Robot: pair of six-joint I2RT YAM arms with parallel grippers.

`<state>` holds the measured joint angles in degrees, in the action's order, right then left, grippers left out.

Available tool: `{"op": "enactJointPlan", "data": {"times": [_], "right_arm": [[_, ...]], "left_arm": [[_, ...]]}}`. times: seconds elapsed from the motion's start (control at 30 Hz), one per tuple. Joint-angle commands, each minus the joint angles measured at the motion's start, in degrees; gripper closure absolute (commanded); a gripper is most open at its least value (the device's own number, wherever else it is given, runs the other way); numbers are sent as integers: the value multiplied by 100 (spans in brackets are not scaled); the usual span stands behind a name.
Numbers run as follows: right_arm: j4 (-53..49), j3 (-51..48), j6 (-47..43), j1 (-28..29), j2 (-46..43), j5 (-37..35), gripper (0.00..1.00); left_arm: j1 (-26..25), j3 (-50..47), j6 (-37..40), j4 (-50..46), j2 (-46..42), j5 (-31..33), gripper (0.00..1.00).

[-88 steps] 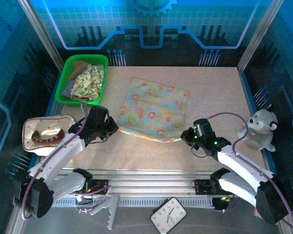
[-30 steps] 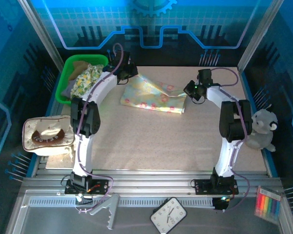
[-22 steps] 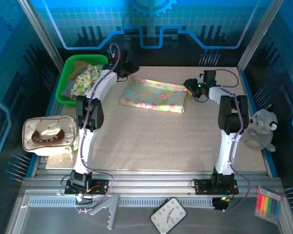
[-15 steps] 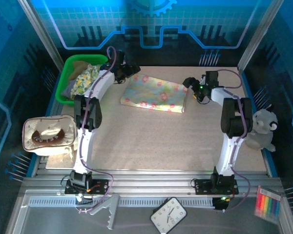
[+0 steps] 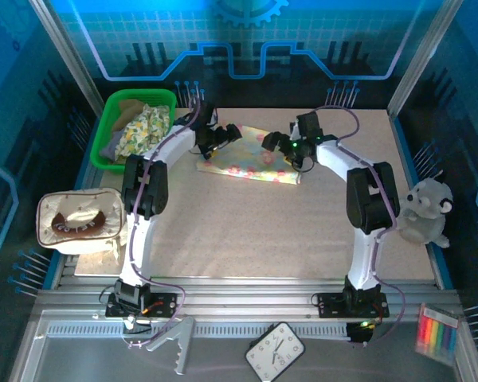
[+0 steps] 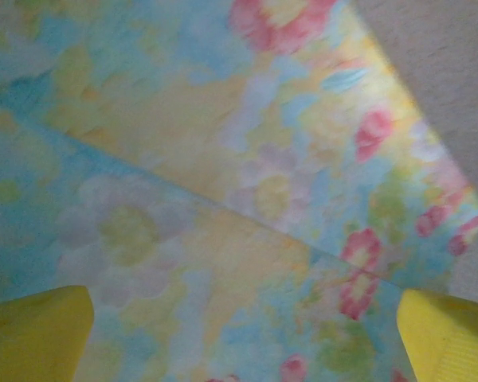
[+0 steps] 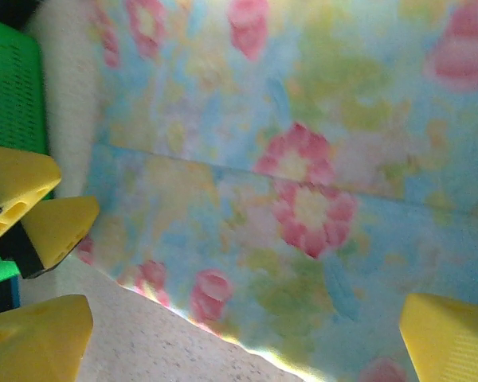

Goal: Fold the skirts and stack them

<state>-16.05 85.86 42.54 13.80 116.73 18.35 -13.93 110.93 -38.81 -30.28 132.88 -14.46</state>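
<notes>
Landmark: the green basket (image 5: 110,119) stands at the far left corner of the table (image 5: 263,231); its mesh wall also shows in the right wrist view (image 7: 12,87).
Flowered skirt: the flowered skirt (image 5: 251,163) lies on the table just to the right of the basket. It is folded into a long flat strip, with one short end toward the basket.
Fold line: a straight cloth edge runs slantwise across the skirt in the left wrist view (image 6: 223,159) and in the right wrist view (image 7: 303,199).
Yellow print skirt: the yellow print skirt (image 5: 143,131) sits crumpled inside the basket, on top of the pile.
Tan skirt: the tan skirt (image 5: 127,110) is in the basket's far part, half under the yellow one.
Purple skirt: a bit of the purple skirt (image 5: 110,148) shows at the basket's near left side.
Left claw: the left claw (image 5: 229,134) (image 6: 239,334) hangs over the end of the flowered skirt nearer the basket. Its yellow fingertips (image 6: 32,326) are spread wide, with nothing between them.
Right claw: the right claw (image 5: 272,143) (image 7: 243,338) hangs over the same skirt, farther from the basket than the left claw. Its fingertips (image 7: 454,334) are spread wide and pinch nothing.
Claws together: they face each other near the middle of the skirt, close but apart.
Pouch: the beige pouch (image 5: 80,220) lies off the table's left edge, nearer the arm bases than the basket.
Toy: the white plush toy (image 5: 422,211) sits at the table edge opposite the basket's side.
</notes>
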Motion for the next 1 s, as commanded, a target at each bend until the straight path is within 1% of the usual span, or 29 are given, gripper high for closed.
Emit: {"op": "enactJointPlan", "data": {"times": [0.0,0.1,0.2,0.3,0.43,0.6,0.7,0.77,0.87,0.97], "right_arm": [[-534,-12,196,17,183,29,0],[-620,-255,185,21,214,-100,0],[-889,-305,12,18,263,-129,0],[-870,-591,-64,40,125,-92,0],[-700,-1178,-81,68,-125,-4,0],[-539,-1962,-114,131,-548,135,0],[-547,-2399,-148,188,-877,165,0],[-645,-2614,-178,198,-1122,62,0],[-832,-2577,-207,215,-1420,-59,0],[-962,-2260,-220,309,-1687,-106,0]], "left_arm": [[22,-594,-249,38,-177,-101,1],[27,-1135,-304,254,-293,-44,1],[15,-1642,-411,443,-364,-122,1],[20,-2282,-506,689,-642,-124,1],[-48,-3381,-746,1181,-1274,-157,1],[-234,-4680,-1021,1503,-2099,-61,1],[-399,-5539,-1399,1738,-2639,-83,1],[-517,-6002,-1635,1753,-3035,40,1],[-532,-6376,-1875,1683,-3607,261,1],[-549,-6180,-1748,1373,-4085,458,1]]}}
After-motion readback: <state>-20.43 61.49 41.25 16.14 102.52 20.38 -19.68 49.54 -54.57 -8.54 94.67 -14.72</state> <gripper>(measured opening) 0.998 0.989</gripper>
